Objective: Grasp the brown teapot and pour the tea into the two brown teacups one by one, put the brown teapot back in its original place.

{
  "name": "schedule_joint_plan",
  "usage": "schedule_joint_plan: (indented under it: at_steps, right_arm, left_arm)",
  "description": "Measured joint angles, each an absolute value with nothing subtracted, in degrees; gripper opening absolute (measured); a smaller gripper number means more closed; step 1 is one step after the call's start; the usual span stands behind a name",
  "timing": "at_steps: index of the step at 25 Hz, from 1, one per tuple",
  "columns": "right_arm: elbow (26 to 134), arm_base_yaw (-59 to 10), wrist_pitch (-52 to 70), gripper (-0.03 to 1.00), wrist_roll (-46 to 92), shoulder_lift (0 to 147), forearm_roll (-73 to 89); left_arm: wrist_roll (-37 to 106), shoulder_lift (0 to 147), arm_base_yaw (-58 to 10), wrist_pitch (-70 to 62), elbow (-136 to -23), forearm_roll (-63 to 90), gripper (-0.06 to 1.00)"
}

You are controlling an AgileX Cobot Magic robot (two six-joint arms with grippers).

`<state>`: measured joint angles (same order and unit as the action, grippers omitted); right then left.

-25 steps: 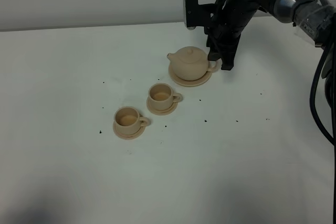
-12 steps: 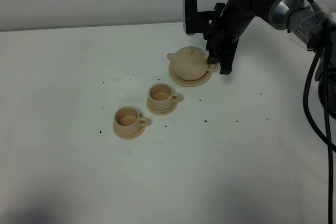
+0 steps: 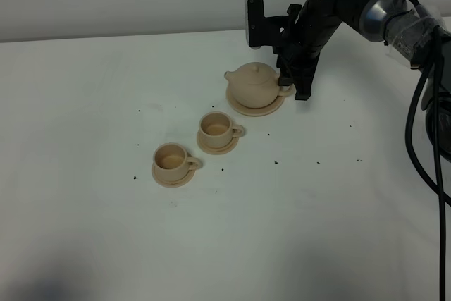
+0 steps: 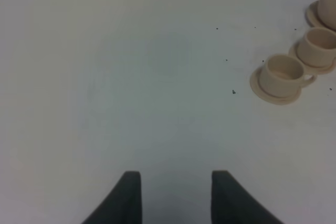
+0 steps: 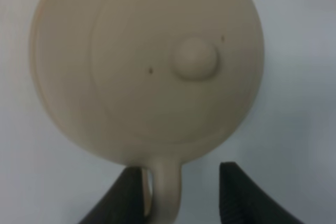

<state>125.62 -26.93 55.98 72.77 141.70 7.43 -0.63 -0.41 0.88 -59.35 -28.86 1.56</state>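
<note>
The high view shows the brown teapot (image 3: 255,84) sitting on its wide saucer (image 3: 273,109) on the worktop (image 3: 84,103), just behind the two brown teacups (image 3: 217,128) (image 3: 171,158). The right wrist view shows its loop handle (image 5: 165,195) between the right hand's (image 5: 182,176) parted fingers, not yet clenched. The left hand (image 4: 176,179) hangs released over the worktop, holding nothing.

We can read no text, label, brand, number or sign in any view, neither on the brown teapot (image 3: 254,84), the two brown teacups (image 3: 216,128) (image 3: 171,158), the white table (image 3: 84,96) nor the black right arm (image 3: 331,5).
</note>
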Motion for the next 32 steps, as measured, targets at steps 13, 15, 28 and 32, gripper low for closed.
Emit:
schedule_joint_plan:
  at_steps: [13,15,28,32]
  right_arm:
    - [125.7,-27.0,55.6,0.37,73.1,142.7,6.7]
    - [125.7,-27.0,55.4,0.37,73.1,143.1,6.6]
    - [125.7,-27.0,55.1,0.35,73.4,143.3,6.2]
    - [126.2,-27.0,56.8,0.35,73.4,143.4,4.6]
  left_arm:
    - [-0.6,-0.4,0.9,-59.3,-28.9,1.6,0.37]
    - [-0.6,-0.4,0.9,-59.3,-28.9,1.6,0.37]
    - [-0.6,-0.4,0.9,-59.3,-28.9,1.6,0.37]
    - [-0.6,-0.4,0.9,-59.3,-28.9,1.6,0.37]
